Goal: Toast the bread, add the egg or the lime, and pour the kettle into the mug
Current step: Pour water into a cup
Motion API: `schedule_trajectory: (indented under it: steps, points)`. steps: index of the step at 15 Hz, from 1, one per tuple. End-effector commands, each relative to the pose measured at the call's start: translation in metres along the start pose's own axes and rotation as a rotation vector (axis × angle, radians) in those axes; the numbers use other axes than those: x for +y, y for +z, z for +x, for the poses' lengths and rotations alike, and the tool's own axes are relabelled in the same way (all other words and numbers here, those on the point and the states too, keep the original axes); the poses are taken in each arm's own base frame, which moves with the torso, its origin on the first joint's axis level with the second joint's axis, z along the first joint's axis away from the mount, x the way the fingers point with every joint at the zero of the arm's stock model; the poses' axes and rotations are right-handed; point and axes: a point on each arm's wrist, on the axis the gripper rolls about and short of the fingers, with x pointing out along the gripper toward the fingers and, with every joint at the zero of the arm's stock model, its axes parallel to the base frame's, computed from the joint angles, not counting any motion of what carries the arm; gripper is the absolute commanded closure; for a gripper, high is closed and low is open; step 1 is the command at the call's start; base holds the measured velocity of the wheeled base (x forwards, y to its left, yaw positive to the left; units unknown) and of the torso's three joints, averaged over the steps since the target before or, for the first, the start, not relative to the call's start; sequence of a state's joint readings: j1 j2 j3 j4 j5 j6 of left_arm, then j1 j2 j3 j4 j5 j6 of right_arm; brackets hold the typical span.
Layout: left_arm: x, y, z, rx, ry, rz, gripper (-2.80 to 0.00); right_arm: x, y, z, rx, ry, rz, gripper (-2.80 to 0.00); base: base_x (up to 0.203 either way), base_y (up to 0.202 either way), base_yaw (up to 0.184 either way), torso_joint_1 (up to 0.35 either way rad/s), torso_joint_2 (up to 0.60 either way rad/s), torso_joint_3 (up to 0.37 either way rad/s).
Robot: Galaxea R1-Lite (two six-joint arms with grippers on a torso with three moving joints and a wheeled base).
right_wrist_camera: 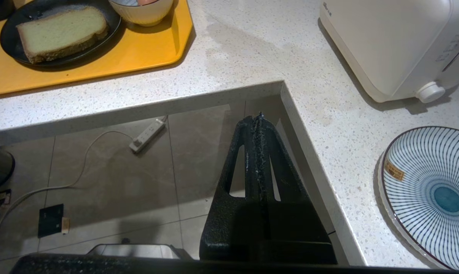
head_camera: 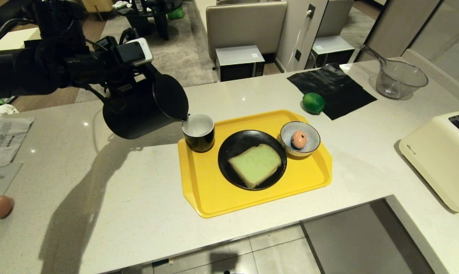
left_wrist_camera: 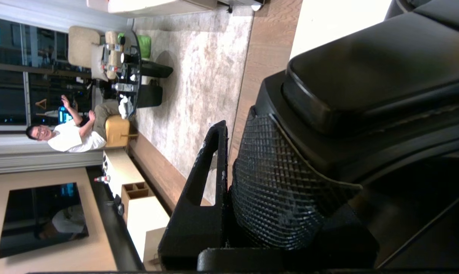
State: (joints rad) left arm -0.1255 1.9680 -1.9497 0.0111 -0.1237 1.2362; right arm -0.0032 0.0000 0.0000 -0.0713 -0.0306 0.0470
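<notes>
The matte black kettle hangs tilted above the counter, its spout over the rim of the black mug on the yellow tray. My left gripper is shut on the kettle's ribbed handle; one finger shows beside it. The pale green bread lies on a black plate. The pinkish egg sits in a striped bowl. Behind the tray, the lime rests on the counter. My right gripper is shut and empty, parked over the floor by the counter's corner.
A cream toaster stands at the right, a glass bowl and black cloth behind. A brown egg and papers lie far left. A striped plate sits near the right arm. A person sits in the background.
</notes>
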Motion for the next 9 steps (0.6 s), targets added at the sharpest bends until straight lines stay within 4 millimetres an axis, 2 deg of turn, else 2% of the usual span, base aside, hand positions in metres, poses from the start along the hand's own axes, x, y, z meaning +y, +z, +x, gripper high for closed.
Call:
schedule_trajectory:
  steps: [1, 4, 8, 9]
  points:
    - [-0.003, -0.001, 0.004, -0.002, -0.005, 0.003, 0.0, 0.0, -0.008, 0.002, 0.028, -0.001, 0.0, 0.0, 0.0, 0.0, 0.0, 0.0, 0.0, 0.0]
    - [-0.005, 0.009, 0.004, -0.031, -0.012, -0.09, 0.0, 0.0, -0.008, 0.002, 0.028, -0.001, 0.0, 0.0, 0.0, 0.0, 0.0, 0.0, 0.0, 0.0]
    - [-0.012, 0.052, 0.001, -0.111, -0.016, -0.377, 0.0, 0.0, -0.008, 0.002, 0.028, -0.001, 0.0, 0.0, 0.0, 0.0, 0.0, 0.0, 0.0, 0.0]
    - [-0.01, 0.056, -0.002, -0.112, -0.006, -0.397, 0.0, 0.0, -0.008, 0.002, 0.028, -0.001, 0.0, 0.0, 0.0, 0.0, 0.0, 0.0, 0.0, 0.0]
